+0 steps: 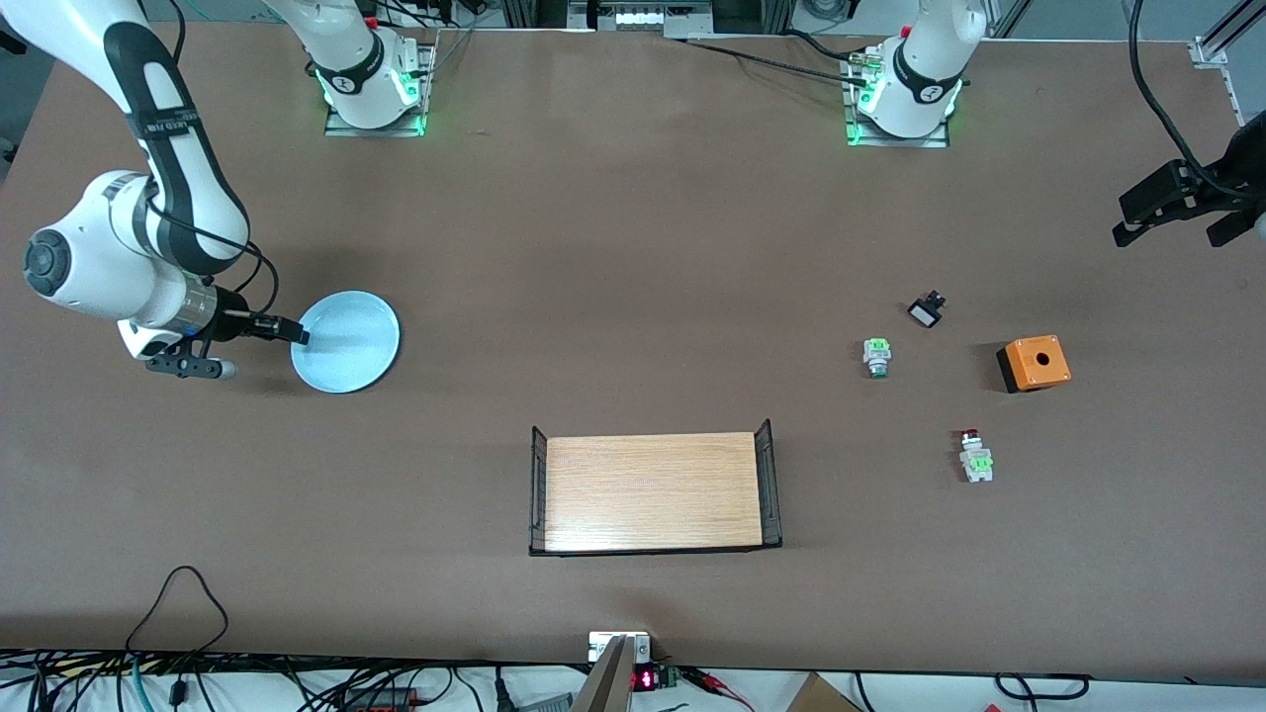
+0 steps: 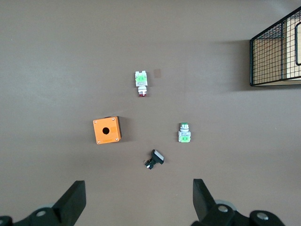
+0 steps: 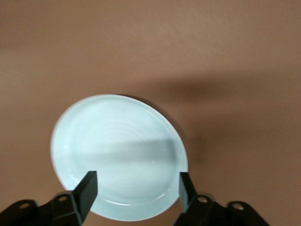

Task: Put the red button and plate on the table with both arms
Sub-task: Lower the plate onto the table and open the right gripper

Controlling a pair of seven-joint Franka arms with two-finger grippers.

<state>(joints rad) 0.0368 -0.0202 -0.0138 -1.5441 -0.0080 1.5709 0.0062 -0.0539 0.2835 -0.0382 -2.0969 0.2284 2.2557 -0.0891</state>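
A brown matte tabletop [image 1: 633, 227] fills the scene, evenly lit; tangled black cables [image 1: 178, 682] run along its near edge.

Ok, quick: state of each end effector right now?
Left end effector: open, holding nothing, over the table.
Right end effector: open, at the plate rim, not gripping it.

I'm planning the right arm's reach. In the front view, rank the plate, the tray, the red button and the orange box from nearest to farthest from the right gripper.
1. Plate: the open right gripper is at its rim.
2. Tray: mid-table, nearer the front camera.
3. Red button: toward the left arm's end.
4. Orange box: farther toward that end.
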